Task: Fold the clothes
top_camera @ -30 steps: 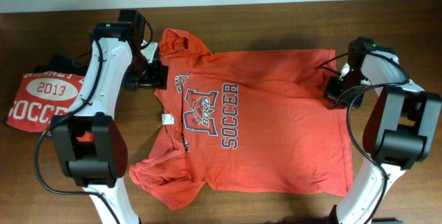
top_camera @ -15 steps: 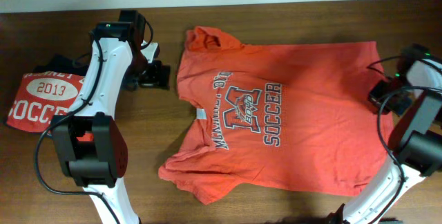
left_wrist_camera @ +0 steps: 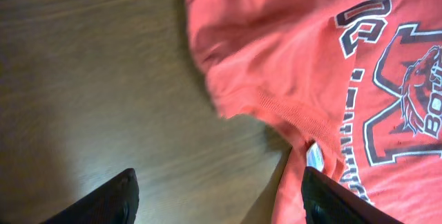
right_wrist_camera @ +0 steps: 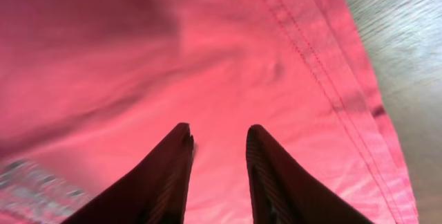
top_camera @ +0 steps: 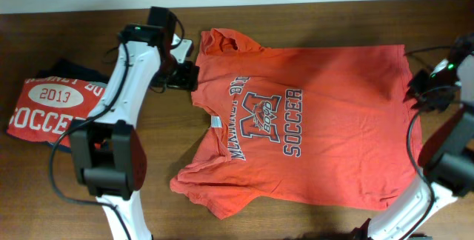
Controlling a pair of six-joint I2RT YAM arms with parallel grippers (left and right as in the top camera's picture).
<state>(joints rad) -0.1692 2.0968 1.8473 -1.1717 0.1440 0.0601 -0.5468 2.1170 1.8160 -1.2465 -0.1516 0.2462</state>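
Left end effector (left_wrist_camera: 219,200) spread wide beside T-shirt (top_camera: 333,144) collar (left_wrist_camera: 276,110), right end effector (right_wrist_camera: 219,169) narrowly parted over hem (right_wrist_camera: 324,65); likely placed to flatten it.

Orange-red T-shirt (top_camera: 333,121): soft matt knit cloth, ribbed at the neckline, twin rows of stitching along the hem, navy print flat and dull. Table (top_camera: 311,18), dark wood, fine grain, faint sheen. Left pincer (left_wrist_camera: 217,175), matt black plastic; left arm (top_camera: 126,81), smooth glossy white shell.
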